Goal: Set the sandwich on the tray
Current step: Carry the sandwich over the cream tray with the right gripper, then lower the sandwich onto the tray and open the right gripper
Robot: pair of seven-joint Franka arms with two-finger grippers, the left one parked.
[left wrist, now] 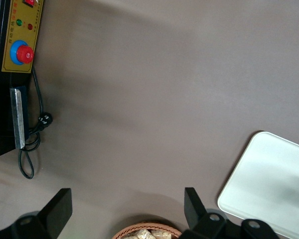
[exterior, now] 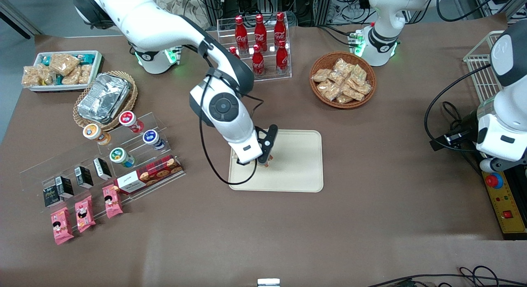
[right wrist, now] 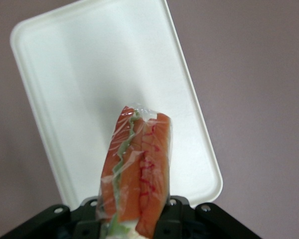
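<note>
Brown tabletop (exterior: 370,196); cream tray (exterior: 300,171) at its middle. Gripper (exterior: 264,162) above tray, fingers clamped on wrapped sandwich (right wrist: 137,169). Wrist view alone shows its orange-green filling; front view mostly hides it.

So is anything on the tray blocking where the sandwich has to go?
No, nothing visible is in the way. The hand holds the wrapped sandwich right over the tray, and the tray surface under it looks bare. The wicker basket of snacks and the bottle rack sit apart from the tray, farther from the front camera.
</note>
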